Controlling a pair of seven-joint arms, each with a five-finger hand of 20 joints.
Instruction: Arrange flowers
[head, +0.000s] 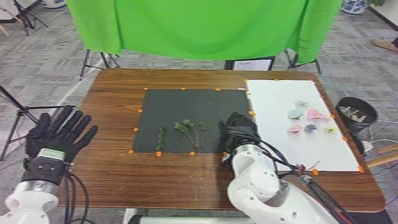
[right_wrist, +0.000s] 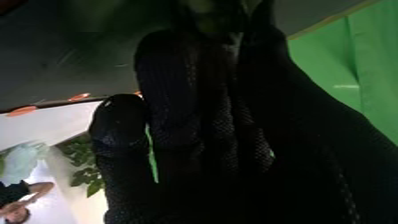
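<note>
My right hand (head: 240, 131) is low over the right edge of the dark mat (head: 178, 101), to the right of the green stems. In the right wrist view, the black glove of my right hand (right_wrist: 178, 135) stands before the dark mat (right_wrist: 53, 70), and a dim greenish shape is at its far end; what it is I cannot tell. A slim green stem (head: 161, 139) and a leafy sprig (head: 188, 131) lie on the mat. Pink, pale blue and yellow flowers (head: 314, 114) are grouped on the white sheet (head: 280, 100). My left hand (head: 60, 134) is open, palm down, by the table's left edge.
Orange markers line the mat and sheet edges on the brown table (head: 169, 182). A dark bin (head: 357, 111) stands beyond the right edge. A green cloth (head: 204, 30) hangs behind the far edge. Cables run along my right forearm.
</note>
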